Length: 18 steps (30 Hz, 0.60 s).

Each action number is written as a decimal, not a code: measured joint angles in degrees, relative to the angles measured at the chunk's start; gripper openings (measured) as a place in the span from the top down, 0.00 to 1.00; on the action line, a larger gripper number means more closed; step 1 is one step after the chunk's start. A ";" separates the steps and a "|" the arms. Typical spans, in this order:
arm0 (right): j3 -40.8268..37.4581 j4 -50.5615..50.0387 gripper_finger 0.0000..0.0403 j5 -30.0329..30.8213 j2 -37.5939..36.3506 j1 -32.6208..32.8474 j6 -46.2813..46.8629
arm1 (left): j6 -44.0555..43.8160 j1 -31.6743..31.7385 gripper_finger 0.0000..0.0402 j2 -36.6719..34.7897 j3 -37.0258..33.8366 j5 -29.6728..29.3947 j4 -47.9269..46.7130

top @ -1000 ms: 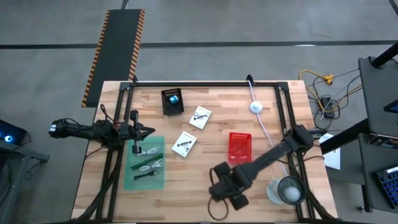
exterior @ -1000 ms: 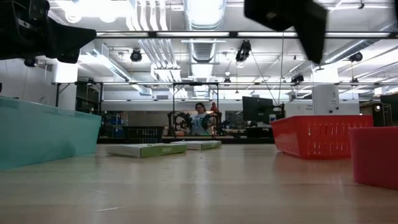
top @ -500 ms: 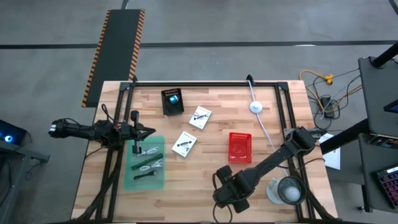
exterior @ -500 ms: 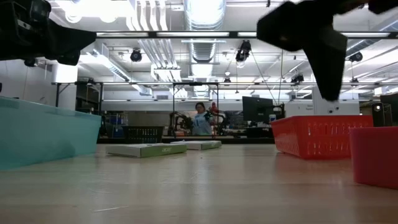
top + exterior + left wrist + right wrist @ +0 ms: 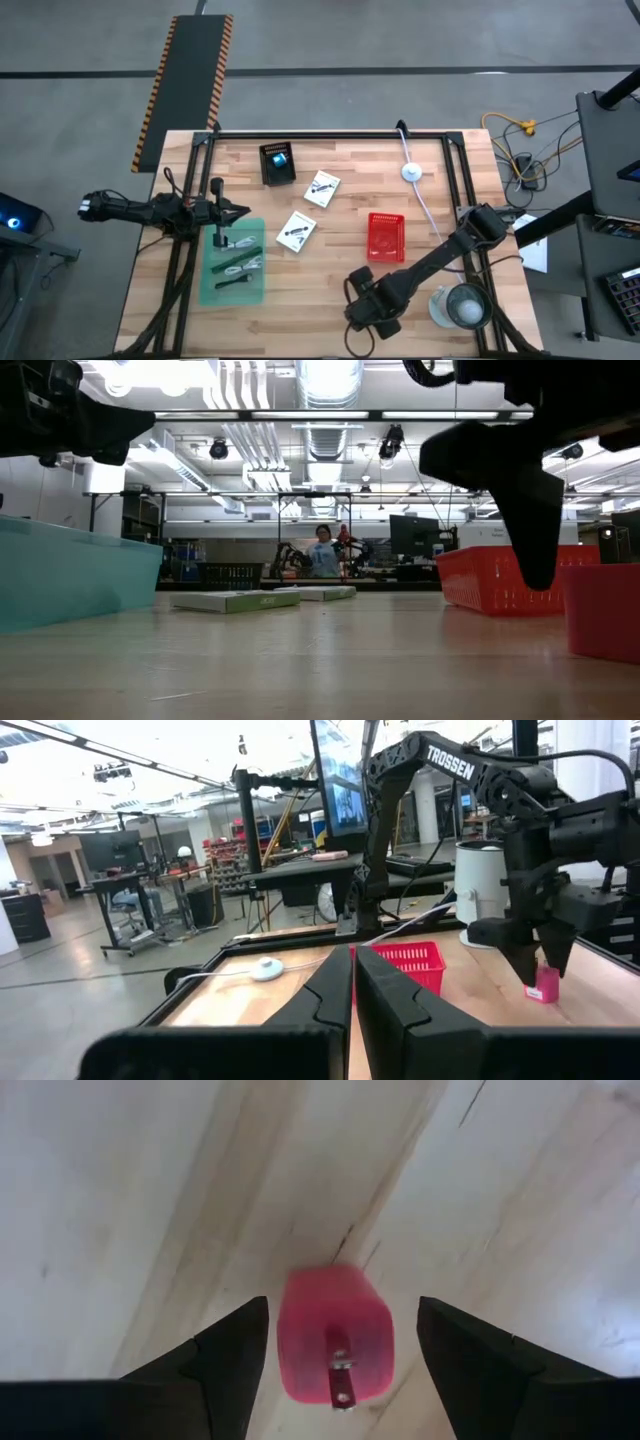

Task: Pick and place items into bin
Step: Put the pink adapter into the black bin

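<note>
A red cube [image 5: 337, 1342] with a small metal piece on top rests on the wood near the table's near edge. My right gripper [image 5: 340, 1306] hangs open just over it, pointing down, one finger on each side of the cube [image 5: 543, 986], touching nothing. In the high view the gripper [image 5: 365, 312] hides the cube. My left gripper [image 5: 240, 210] waits shut above the far end of the teal bin [image 5: 208, 285], which holds cable pieces and a green stick. Two white packets [image 5: 322, 187] [image 5: 296, 230] and a blue item in a black basket lie farther back.
A red mesh basket [image 5: 386, 236] stands just beyond the right gripper. A white lamp sits at the near right corner. A white cord with a round puck [image 5: 411, 171] runs along the right side. A white packet lies between bin and basket.
My right gripper has come down toward the red cube, still pointing down and with its fingers apart. The cube has stayed where it was.
</note>
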 joint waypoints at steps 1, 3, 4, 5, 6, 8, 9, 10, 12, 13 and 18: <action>-0.38 0.05 0.41 -0.01 0.00 0.00 -0.02 | 0.00 0.01 1.00 0.00 0.00 0.00 0.02; -1.13 0.04 0.42 -0.01 0.00 0.00 -0.02 | 0.00 0.00 1.00 0.00 0.00 0.00 0.00; -1.42 0.05 0.43 -0.03 0.00 0.00 -0.02 | 0.00 0.02 1.00 0.00 -0.02 0.00 0.00; -1.59 0.07 0.43 -0.01 0.00 0.00 -0.02 | 0.00 0.00 1.00 0.00 -0.02 0.00 0.01; -1.63 0.09 0.44 -0.01 0.00 -0.02 -0.02 | 0.00 0.02 1.00 0.00 -0.02 0.00 0.00; -1.61 0.47 0.45 -0.03 0.00 -0.02 -0.04 | 0.00 0.01 1.00 0.00 -0.04 0.00 0.02; -1.56 0.44 0.45 -0.02 0.00 -0.02 -0.18 | 0.01 0.01 1.00 0.00 -0.04 0.00 0.02; -1.52 0.46 0.46 -0.02 0.00 -0.02 -0.27 | 0.02 0.01 1.00 0.00 -0.04 0.00 0.02; -1.44 0.76 0.47 -0.02 0.00 -0.02 -0.42 | 0.02 -0.01 1.00 0.00 -0.04 0.00 0.02; -1.44 0.73 0.48 -0.03 0.00 -0.04 -0.45 | 0.02 0.00 1.00 0.00 -0.04 0.00 0.02; -1.44 0.77 0.54 -0.03 0.00 -0.07 -2.24 | 0.02 -0.01 1.00 0.02 -0.04 0.00 0.02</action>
